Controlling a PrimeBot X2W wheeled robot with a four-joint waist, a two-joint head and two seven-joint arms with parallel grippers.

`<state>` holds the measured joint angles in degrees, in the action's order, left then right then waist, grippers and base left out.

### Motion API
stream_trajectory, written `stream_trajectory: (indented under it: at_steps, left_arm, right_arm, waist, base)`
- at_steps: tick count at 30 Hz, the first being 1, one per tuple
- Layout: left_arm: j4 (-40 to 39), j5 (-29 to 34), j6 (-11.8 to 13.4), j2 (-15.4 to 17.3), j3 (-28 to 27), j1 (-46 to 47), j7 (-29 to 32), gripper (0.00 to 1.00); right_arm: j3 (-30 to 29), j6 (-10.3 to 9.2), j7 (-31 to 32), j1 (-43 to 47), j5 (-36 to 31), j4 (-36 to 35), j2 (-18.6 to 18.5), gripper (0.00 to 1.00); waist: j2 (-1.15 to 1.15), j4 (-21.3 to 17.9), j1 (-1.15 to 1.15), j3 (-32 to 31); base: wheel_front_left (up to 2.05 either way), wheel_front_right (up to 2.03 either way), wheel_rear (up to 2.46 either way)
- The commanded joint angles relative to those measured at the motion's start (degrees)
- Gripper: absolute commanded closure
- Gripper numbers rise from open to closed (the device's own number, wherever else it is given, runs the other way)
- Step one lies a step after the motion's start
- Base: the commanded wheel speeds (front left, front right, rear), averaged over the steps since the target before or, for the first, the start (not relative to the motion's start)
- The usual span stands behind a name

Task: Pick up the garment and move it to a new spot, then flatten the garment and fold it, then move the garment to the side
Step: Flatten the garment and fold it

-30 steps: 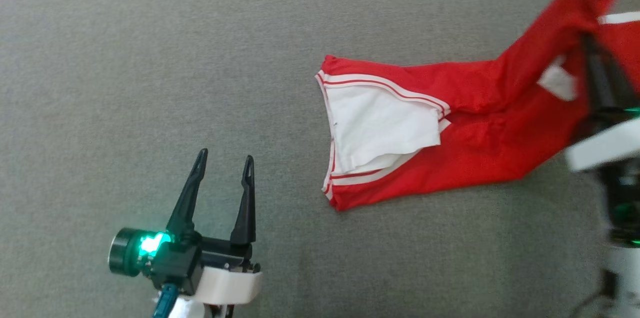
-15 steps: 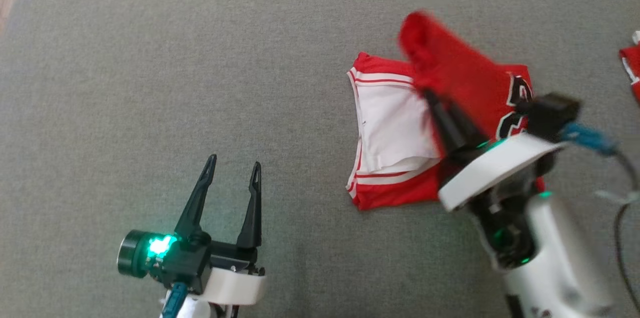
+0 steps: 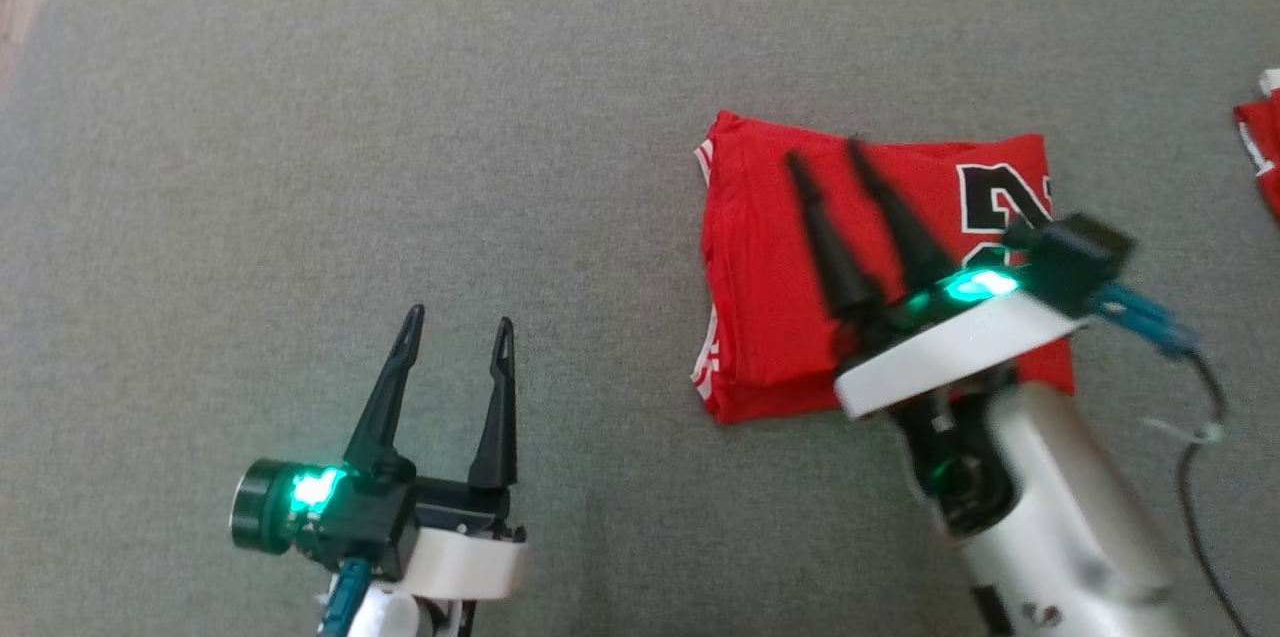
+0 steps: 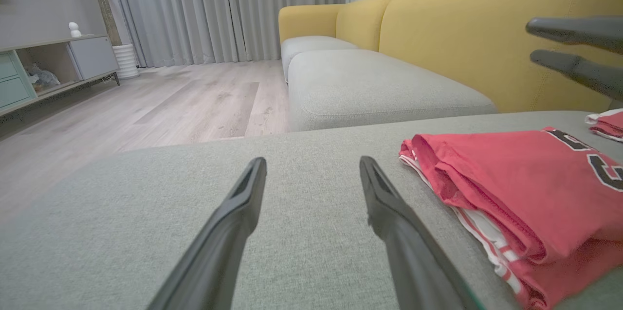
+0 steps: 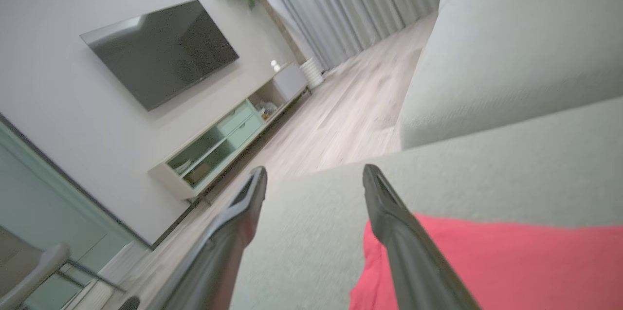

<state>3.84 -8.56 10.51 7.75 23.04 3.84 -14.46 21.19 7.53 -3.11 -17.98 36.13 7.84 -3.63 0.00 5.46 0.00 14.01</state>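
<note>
Hovering over the bare grey cushion (image 3: 300, 117), the left hand (image 3: 458, 317) has its fingers apart and holds nothing. The red garment (image 3: 770, 297) lies well off to its right, folded into a compact stack beneath the right hand (image 3: 823, 151), whose fingers also stand apart, gripping nothing. Folding looks finished. The next move calls for pinching the stack's edge and shifting it aside without unfolding it.

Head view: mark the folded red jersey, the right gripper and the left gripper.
folded red jersey (image 3: 770, 317), head view, bare top layer
right gripper (image 3: 823, 151), head view, midway between fingertips
left gripper (image 3: 460, 316), head view, midway between fingertips
</note>
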Motion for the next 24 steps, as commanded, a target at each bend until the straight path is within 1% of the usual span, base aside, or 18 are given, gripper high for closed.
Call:
stream_trajectory:
  at_steps: [1,3,6,10,13,15,21,24]
  left_arm:
    - [-1.8,0.4,-0.2,-0.2,-2.4,0.6,-0.5,0.0]
    - [-2.0,0.3,-0.2,-0.4,-3.0,0.0,-0.5,0.0]
    - [-2.5,-0.5,-0.4,-0.9,-4.2,-1.3,-0.5,0.0]
    - [-2.5,-1.8,-0.9,-1.5,-6.1,-3.6,-0.5,0.0]
    - [-2.3,-1.6,-1.3,-1.7,-7.0,-5.5,-0.5,0.0]
    - [-2.3,-1.4,-1.6,-2.0,-7.5,-6.5,-0.5,0.0]
    - [-2.8,-1.2,-2.4,-2.8,-9.3,-10.2,-0.5,0.0]
    - [-3.0,-1.5,-2.9,-3.3,-10.5,-12.0,-0.5,0.0]
  right_arm:
    - [-0.3,-0.04,-1.1,-0.5,-0.9,-2.2,0.6,0.0]
    - [-3.4,-0.04,-3.1,0.5,-2.4,-2.8,-0.9,0.0]
    - [-7.1,-0.04,-6.0,2.7,-5.6,-2.9,-4.6,0.0]
    - [-11.0,-0.04,-9.4,6.6,-7.2,-0.8,-7.0,0.0]
    - [-11.9,-0.04,-11.1,9.8,-11.2,0.8,-8.6,0.0]
    - [-11.3,-0.04,-11.6,12.1,-16.0,2.1,-9.9,0.0]
    - [-12.1,-0.04,-11.9,19.2,-22.5,2.1,-7.3,0.0]
    - [-12.7,-0.04,-11.9,21.9,-24.3,2.5,-5.8,0.0]
  waist:
    - [0.0,-0.2,0.0,-0.6]
    - [0.0,-0.5,0.0,-1.5]
    - [0.0,-1.3,0.0,-3.2]
    - [0.0,-2.4,0.0,-6.3]
    - [0.0,-2.7,0.0,-8.4]
    - [0.0,-2.8,0.0,-9.7]
    - [0.0,-3.2,0.0,-13.7]
    - [0.0,-3.6,0.0,-15.0]
  base:
    - [0.0,0.0,0.0]
    - [0.0,0.0,0.0]
    - [0.0,0.0,0.0]
    - [0.0,0.0,0.0]
    - [0.0,0.0,0.0]
    - [0.0,0.0,0.0]
    - [0.0,0.0,0.0]
    - [0.0,0.0,0.0]
